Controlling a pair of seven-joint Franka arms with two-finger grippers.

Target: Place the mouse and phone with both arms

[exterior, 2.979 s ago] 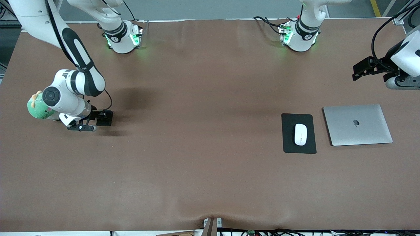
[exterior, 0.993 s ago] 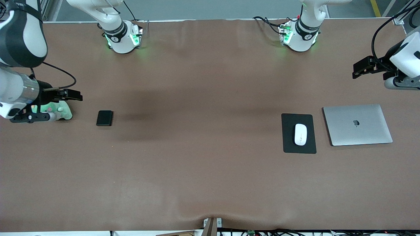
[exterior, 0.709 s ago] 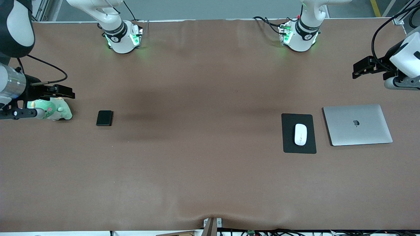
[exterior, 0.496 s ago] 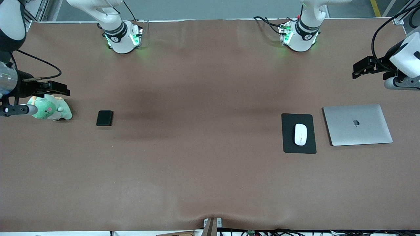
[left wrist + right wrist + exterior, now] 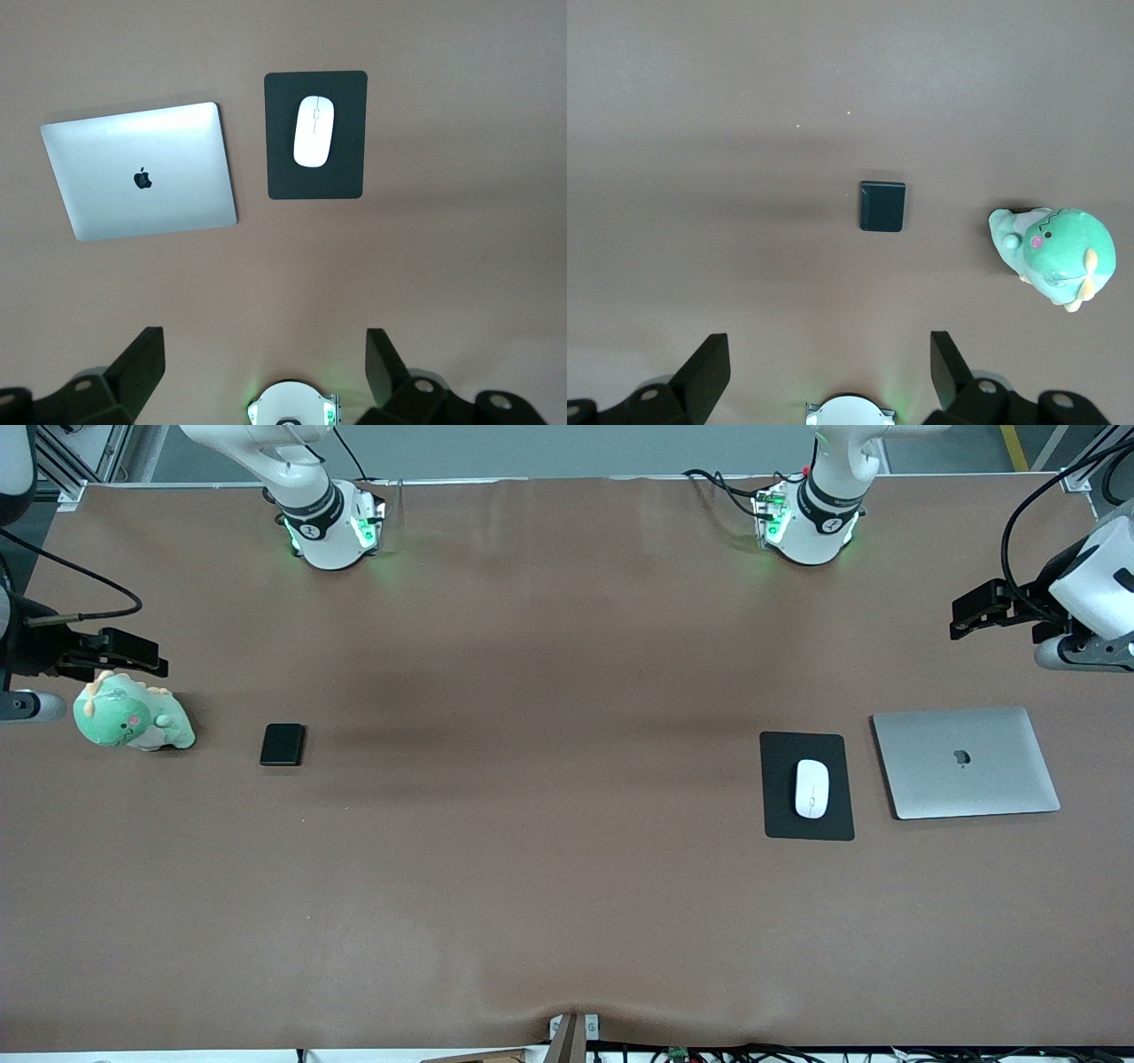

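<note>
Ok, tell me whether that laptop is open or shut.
Shut. The laptop lies flat on the table beside the mouse pad, lid down with its logo facing up; no screen or keyboard shows in either view.

Left tool (image 5: 266, 372), right tool (image 5: 830, 372) raised — both open.

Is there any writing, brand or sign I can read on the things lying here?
No readable words or numbers anywhere.
Laptop: an apple-shaped logo on its lid, no lettering.
Mouse, mouse pad, phone, plush toy: no markings show.
Round marks on the arm bases: too small to read.
</note>
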